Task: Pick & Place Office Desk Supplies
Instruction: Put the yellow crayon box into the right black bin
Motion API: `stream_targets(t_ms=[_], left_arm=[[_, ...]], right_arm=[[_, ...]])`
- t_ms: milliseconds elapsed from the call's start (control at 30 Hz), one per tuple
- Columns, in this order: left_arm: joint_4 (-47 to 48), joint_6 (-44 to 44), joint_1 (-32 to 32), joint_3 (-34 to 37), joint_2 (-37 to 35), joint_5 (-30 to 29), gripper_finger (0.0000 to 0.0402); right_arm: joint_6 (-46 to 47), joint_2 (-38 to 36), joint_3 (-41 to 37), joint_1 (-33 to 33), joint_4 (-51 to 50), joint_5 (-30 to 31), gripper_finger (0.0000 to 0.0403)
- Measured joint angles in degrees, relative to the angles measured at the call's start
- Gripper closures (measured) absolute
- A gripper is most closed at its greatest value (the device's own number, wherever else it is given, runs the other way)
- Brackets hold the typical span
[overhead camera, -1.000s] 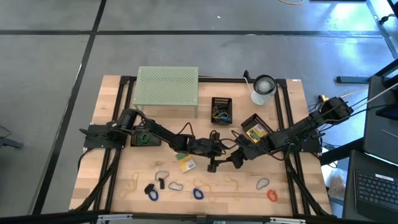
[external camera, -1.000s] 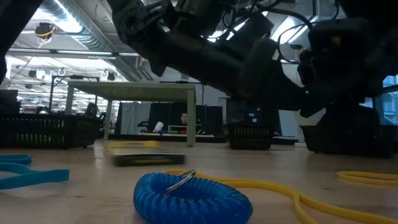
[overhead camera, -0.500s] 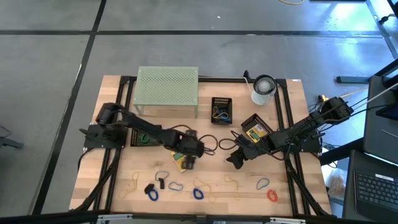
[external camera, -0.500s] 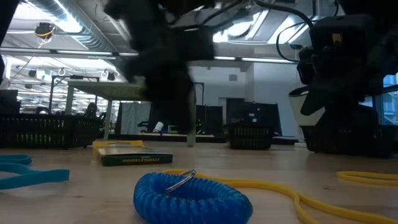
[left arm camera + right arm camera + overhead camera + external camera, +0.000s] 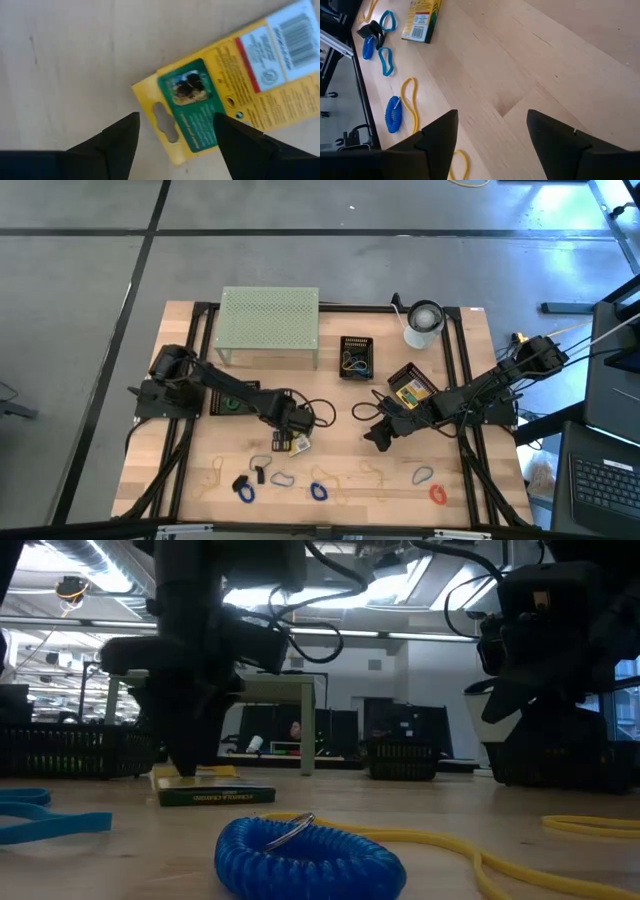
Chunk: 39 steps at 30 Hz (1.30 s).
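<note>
Now that it has swung back from mid-tabletop, the left gripper [image 5: 172, 142] is hovering, jaws released, over the crayon box [image 5: 235, 85], readying a grasp.

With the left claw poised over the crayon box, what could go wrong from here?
1. The crayon box lies flat on the table; the open left claw straddles only its hang-tab end, so a pinch may tilt or slip.
2. The coiled blue loop and a black clip lie nearby and could get nudged.

Bright, even overhead lighting

Ceiling strip lights [image 5: 120, 628] glare in the low view; the blue coil [image 5: 310, 855] nearby looks soft, and shadows stay faint.
</note>
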<state>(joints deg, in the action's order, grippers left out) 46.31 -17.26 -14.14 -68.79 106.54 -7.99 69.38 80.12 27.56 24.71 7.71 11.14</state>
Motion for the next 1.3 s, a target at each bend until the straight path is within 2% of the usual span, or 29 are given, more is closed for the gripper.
stream_targets(t_ms=[267,467,767,867,1033,1300], left_arm=[[0.69,2.85,2.69,0.04,-0.79,1.59,0.0194],[0.52,6.17,5.44,0.19,-0.27,9.25,0.0203],[-5.22,6.64,10.33,5.65,-0.69,19.93,0.0204],[-5.88,6.73,11.25,5.87,-0.77,20.98,0.0209],[-6.89,7.38,12.07,6.01,-1.19,21.42,0.026],[-6.55,6.81,12.43,6.01,-1.91,23.02,0.0383]], right_arm=[[-0.85,0.0,-0.03,0.02,0.0,-0.02,0.016],[-1.07,0.02,-0.03,0.02,0.07,-0.02,0.016],[-2.58,0.04,-0.03,0.17,0.41,-0.07,0.016],[-2.6,0.04,-0.03,0.19,0.41,-0.06,0.016],[-2.57,0.07,-0.03,0.2,0.4,-0.07,0.016],[-2.78,0.07,-0.03,0.17,0.39,-0.04,0.016]])
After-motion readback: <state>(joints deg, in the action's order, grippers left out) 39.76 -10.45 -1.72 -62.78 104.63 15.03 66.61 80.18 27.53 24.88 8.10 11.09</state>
